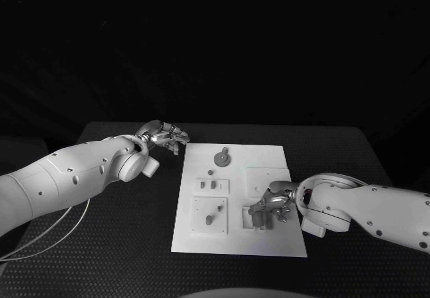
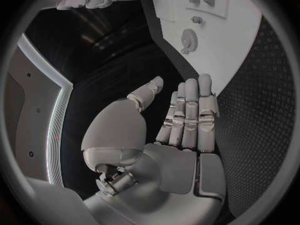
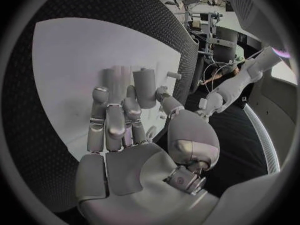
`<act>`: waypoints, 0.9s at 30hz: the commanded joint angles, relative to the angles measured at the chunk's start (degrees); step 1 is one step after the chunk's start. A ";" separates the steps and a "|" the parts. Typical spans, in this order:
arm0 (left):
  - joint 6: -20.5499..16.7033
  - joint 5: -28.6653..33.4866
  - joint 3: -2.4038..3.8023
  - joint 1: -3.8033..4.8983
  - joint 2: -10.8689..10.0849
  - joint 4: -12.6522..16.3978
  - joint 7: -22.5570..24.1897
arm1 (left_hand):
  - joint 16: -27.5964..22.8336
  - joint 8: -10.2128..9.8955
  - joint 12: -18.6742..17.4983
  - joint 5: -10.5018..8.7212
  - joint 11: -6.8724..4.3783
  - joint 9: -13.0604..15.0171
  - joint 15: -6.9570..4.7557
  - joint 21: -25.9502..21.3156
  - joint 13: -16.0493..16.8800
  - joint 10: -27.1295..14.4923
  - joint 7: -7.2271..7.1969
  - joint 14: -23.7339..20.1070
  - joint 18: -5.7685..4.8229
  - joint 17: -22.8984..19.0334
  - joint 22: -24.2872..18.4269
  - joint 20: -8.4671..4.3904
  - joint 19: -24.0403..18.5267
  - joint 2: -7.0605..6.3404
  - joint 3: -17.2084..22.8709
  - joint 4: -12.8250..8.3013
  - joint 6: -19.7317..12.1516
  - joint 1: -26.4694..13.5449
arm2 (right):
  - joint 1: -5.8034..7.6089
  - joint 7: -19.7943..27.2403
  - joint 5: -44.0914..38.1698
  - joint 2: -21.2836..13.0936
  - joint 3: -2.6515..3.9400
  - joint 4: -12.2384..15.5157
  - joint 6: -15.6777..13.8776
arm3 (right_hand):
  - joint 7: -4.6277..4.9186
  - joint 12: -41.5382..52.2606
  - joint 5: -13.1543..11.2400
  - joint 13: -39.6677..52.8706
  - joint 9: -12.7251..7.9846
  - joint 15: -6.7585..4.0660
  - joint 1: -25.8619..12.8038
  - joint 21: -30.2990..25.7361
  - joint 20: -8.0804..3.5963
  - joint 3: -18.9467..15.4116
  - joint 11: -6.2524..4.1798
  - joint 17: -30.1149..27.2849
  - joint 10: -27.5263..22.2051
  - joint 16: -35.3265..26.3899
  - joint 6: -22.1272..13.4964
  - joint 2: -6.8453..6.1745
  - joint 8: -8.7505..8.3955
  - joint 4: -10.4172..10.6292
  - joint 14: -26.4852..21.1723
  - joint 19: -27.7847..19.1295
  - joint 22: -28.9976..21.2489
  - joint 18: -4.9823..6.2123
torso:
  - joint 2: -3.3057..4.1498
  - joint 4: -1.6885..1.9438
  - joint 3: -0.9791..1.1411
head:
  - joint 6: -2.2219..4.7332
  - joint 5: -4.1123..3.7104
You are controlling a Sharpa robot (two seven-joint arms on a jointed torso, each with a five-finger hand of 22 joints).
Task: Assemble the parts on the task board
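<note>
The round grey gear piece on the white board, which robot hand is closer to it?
Left. The left hand hovers just off the board's far corner near the round grey gear piece; the right hand works at the board's near end.

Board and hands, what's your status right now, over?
Left hand open, hovering off the board's far left corner. Right hand on a part at the board's near right side; grip unclear. Nothing in the way.

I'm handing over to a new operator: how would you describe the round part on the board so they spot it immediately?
Start at the white task board in the middle of the table. Go to its far end, near the left hand. The round part lies there alone, a dark disc, unlike the small slim pieces in the recessed panels nearer the robot.
</note>
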 commanded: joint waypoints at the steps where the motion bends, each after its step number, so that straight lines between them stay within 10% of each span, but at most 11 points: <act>1: 0.88 0.40 0.04 0.07 0.18 0.15 0.23 | -0.19 0.01 0.08 -0.21 -0.07 0.06 0.13 -0.13 -0.06 -0.33 0.02 -0.21 2.65 0.06 0.06 -0.22 0.02 -0.01 -0.08 0.30 0.21 -0.41 | -0.27 -1.17 0.66 0.51 -0.05 -0.31 0.50 | -0.08 0.27 0.12 -0.04 -0.02 -0.58 3.16 0.04 0.21 1.21 0.00 0.14 0.28 0.33 0.56 3.79 -0.09 -0.67 0.26 0.36 1.03 0.89 | 0.03 0.09 0.07 | -0.09 -0.08; 27: 0.90 0.40 0.03 0.08 -0.05 0.30 0.08 | -0.25 0.00 0.16 -0.21 -0.04 0.05 0.16 -0.23 -0.10 -0.49 0.02 -0.22 2.69 0.15 0.13 -0.20 0.02 0.02 -0.12 0.51 0.19 -0.57 | -0.62 -1.47 0.45 1.74 -0.10 -0.99 1.51 | -0.14 0.19 0.11 -0.48 -0.38 -0.67 -1.06 -0.17 0.03 1.12 -0.05 -0.26 -0.15 0.50 0.80 1.70 -0.61 0.65 0.00 0.39 1.03 0.89 | 0.03 -0.11 0.09 | -0.38 0.67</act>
